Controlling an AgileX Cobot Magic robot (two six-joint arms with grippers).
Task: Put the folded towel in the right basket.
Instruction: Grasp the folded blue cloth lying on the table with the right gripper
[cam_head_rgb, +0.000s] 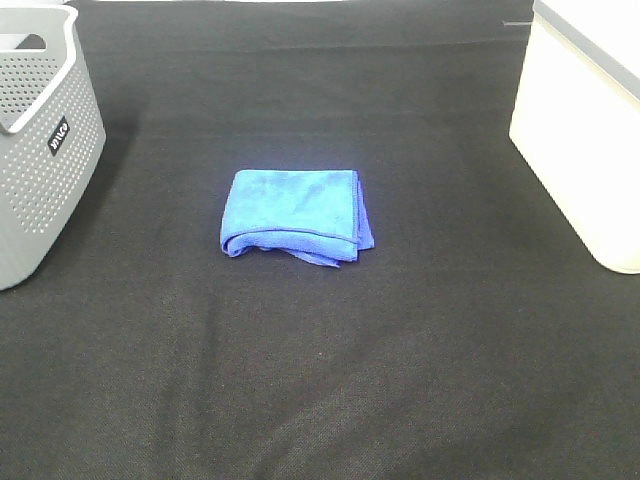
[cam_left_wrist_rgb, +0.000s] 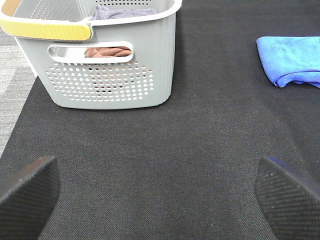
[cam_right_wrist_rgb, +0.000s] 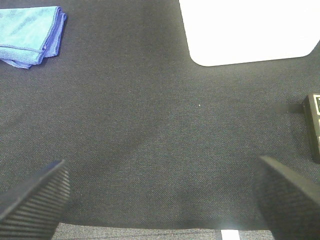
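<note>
My left pincer (cam_left_wrist_rgb: 159, 200) hangs well above the black mat (cam_head_rgb: 320, 400). Its two textured fingers are spread wide apart and there is nothing between them. My right pincer (cam_right_wrist_rgb: 161, 200) is in the same state, with its ribbed fingers set far apart over bare mat and nothing held.

The folded blue towel (cam_head_rgb: 295, 212) lies flat on the mat. It is ahead of the left pincer and off toward its right, and ahead of the right pincer and off toward its left. It is well apart from both. Its layered, open edges face back toward the pincers and its smooth top faces up.

The white basket (cam_head_rgb: 580, 150) stands ahead of the right pincer and a little to its right, well apart from the towel. I can see its smooth, pale outer wall but not its inside.

A grey perforated basket (cam_left_wrist_rgb: 120, 80) stands ahead of the left pincer and to its left. It has a yellow grip (cam_left_wrist_rgb: 50, 30) on the near rim. A brown cloth (cam_left_wrist_rgb: 107, 51) shows through its handle slot, and a greyish cloth (cam_left_wrist_rgb: 122, 12) shows above the rim.

A small black box (cam_right_wrist_rgb: 314, 125) sits on the mat to the right of the right pincer. It is cut off by the edge of that wrist view.
</note>
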